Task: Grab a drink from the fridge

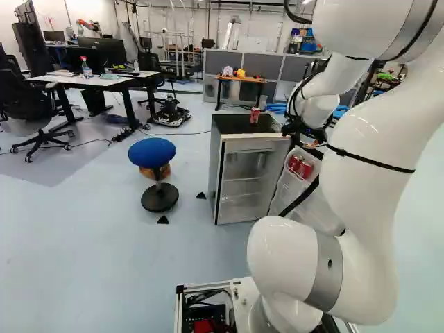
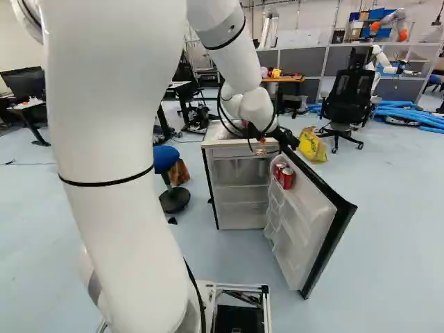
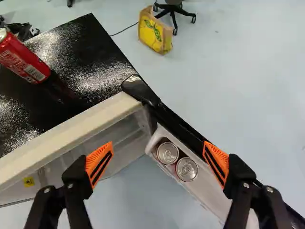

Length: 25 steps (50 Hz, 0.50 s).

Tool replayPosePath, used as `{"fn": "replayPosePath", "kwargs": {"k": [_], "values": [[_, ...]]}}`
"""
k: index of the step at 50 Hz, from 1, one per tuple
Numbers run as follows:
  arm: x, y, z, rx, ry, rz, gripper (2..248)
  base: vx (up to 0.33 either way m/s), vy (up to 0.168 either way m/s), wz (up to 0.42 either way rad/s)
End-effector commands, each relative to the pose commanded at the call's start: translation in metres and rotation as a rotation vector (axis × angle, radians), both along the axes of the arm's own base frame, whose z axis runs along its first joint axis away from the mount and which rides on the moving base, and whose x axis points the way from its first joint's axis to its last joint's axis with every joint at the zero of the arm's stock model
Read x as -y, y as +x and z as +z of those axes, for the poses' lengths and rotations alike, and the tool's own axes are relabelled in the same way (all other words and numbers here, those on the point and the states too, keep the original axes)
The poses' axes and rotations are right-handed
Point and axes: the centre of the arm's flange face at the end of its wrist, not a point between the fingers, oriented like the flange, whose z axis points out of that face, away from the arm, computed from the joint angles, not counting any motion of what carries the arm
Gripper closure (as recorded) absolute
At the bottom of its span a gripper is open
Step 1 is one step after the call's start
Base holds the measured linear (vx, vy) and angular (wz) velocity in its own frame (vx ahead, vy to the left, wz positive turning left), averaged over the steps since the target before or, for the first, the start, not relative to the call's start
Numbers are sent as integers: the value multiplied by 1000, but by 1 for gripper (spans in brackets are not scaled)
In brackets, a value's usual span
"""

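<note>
The small fridge (image 1: pixel 251 173) stands with its door (image 2: pixel 309 225) swung wide. Two red cans (image 2: pixel 284 175) sit side by side in the door's top shelf; from above, in the wrist view, their silver tops (image 3: pixel 177 161) show between and ahead of the fingers. Another red can (image 1: pixel 254 115) is upright on the fridge's black top (image 3: pixel 66 62). My gripper (image 1: pixel 311 135) is over the open fridge near the door's hinge side. In the wrist view the gripper (image 3: pixel 158 164) is wide open, holding nothing, with its orange pads apart above the door shelf.
A blue stool (image 1: pixel 152 151) stands left of the fridge. Beyond the door are a yellow bag (image 2: pixel 312 144) and a black office chair (image 2: pixel 345 100). Desks with monitors (image 1: pixel 104 52) are farther left. Another robot (image 2: pixel 381 62) stands at the back right.
</note>
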Motion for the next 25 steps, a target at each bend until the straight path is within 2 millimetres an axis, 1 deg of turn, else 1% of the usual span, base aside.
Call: {"fn": "replayPosePath", "kwargs": {"k": [25], "values": [[44, 5, -1, 0, 0, -60, 3, 0, 0, 0]]}}
